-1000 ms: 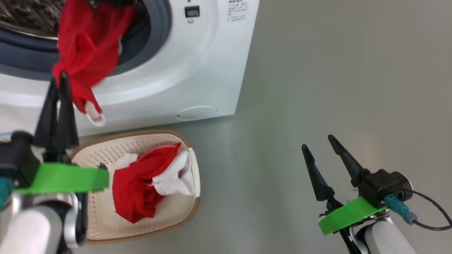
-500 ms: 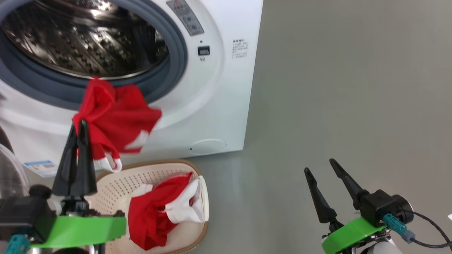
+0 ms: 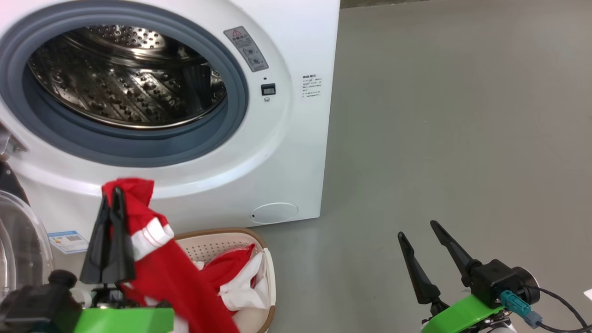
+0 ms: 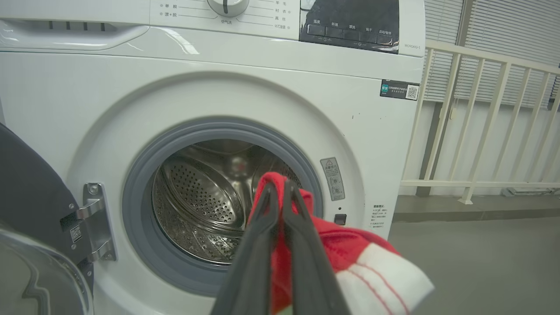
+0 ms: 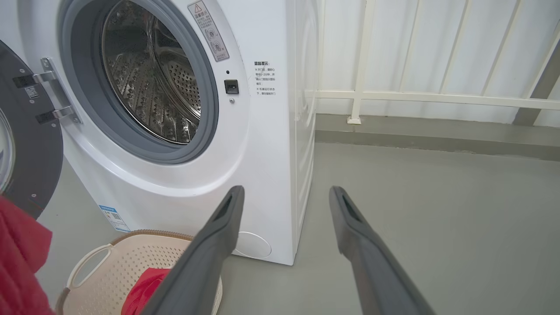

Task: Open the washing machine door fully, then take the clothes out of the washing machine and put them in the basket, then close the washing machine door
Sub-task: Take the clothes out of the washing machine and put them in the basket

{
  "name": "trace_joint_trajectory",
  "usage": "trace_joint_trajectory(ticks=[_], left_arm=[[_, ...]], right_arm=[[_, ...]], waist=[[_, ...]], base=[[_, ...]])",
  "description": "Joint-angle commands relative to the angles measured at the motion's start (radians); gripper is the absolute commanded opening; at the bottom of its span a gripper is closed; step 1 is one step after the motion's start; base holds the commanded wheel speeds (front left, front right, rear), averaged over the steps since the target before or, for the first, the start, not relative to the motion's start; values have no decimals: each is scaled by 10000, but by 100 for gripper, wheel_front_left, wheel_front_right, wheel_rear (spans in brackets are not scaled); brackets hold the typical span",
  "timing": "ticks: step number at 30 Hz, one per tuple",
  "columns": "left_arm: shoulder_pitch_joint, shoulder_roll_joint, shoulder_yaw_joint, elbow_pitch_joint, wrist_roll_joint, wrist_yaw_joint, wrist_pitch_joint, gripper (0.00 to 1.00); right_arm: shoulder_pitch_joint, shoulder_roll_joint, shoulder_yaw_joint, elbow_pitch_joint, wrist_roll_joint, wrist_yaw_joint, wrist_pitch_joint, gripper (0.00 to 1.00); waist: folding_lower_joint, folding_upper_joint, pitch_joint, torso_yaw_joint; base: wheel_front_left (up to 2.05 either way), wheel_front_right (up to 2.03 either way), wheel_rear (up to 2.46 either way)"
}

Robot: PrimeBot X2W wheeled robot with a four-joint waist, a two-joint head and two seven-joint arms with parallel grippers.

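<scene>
The white washing machine [image 3: 296, 138] stands with its door [image 3: 18, 249] swung open at the left. Its steel drum [image 3: 125, 78] shows bare metal. My left gripper [image 3: 112, 194] is shut on a red garment with a white band [image 3: 152, 249], held in front of the machine below the drum mouth, over the near left part of the basket [image 3: 261, 245]. In the left wrist view the same clothes [image 4: 350, 258] hang from the shut fingers [image 4: 302, 245]. Another red and white garment [image 3: 231, 273] lies in the basket. My right gripper [image 3: 418, 229] stands open over the floor at the right, holding nothing.
Grey floor [image 3: 439, 138] stretches to the right of the machine. A white railing [image 5: 393, 96] runs behind it along a wall. A round flap [image 3: 274, 212] and a blue label [image 3: 67, 241] sit low on the machine's front. The basket [image 5: 100, 267] stands against the machine's foot.
The head camera has tilted up. My left gripper has drawn the red garment out of the drum mouth and back over the basket. The right gripper has stayed open and shifted a little.
</scene>
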Motion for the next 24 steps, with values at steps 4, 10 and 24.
trace_joint_trajectory(ticks=[4,10,24], left_arm=[[5,-27,344,364,-266,-72,-290,0],[60,-262,579,1358,-563,-243,-733,0],[-539,-1363,1319,4132,-645,-1459,-1007,0]], right_arm=[[-95,-66,240,-267,167,62,-51,100],[-133,-66,242,-331,195,62,-53,100],[-640,-66,82,-582,194,62,-59,100]], waist=[[0,0,88,-77],[0,0,279,-171],[0,0,1575,-358]], base=[[0,0,0],[0,0,0],[0,0,0]])
